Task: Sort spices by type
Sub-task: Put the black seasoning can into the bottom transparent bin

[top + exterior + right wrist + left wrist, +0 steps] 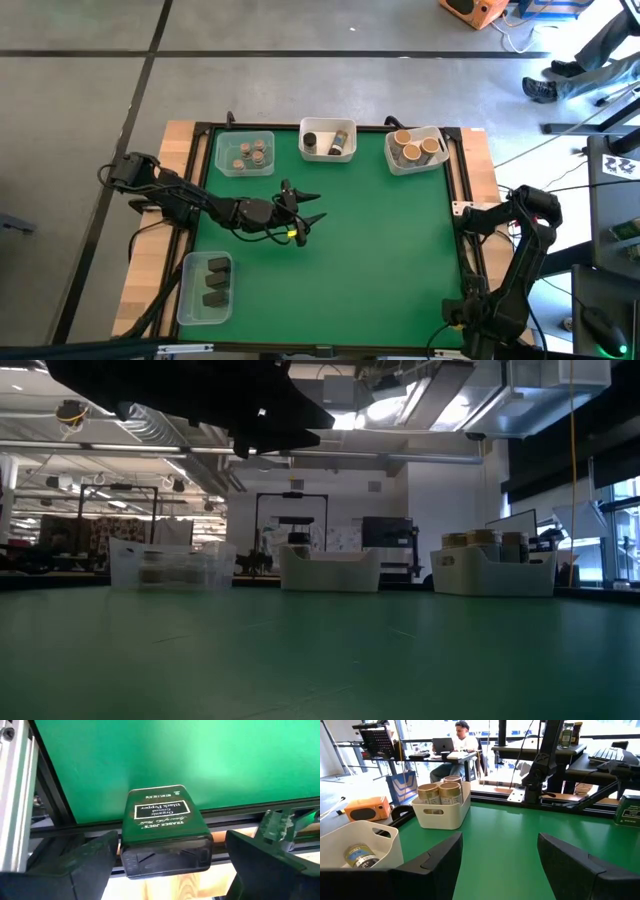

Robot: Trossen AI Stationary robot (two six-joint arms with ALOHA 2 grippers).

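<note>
My right gripper [170,851] points down at the table's right edge, open. A dark green black-pepper tin [165,832] stands upright on the table just inside the edge rail between its fingers, with a gap on each side. The same tin [627,810] shows in the left wrist view. My left gripper [312,207] hovers open over the middle of the green table, pointing toward the right edge, with nothing between its fingers. Jars with tan lids [413,148] stand in the far right white tub. Grey-brown-lidded jars [252,153] stand in the far left clear tub.
A white tub [328,140] at the far middle holds dark cylinders. A clear tub [205,288] at the near left holds dark blocky tins. A black frame rail [55,815] borders the table. A person sits at a desk beyond the table [455,742].
</note>
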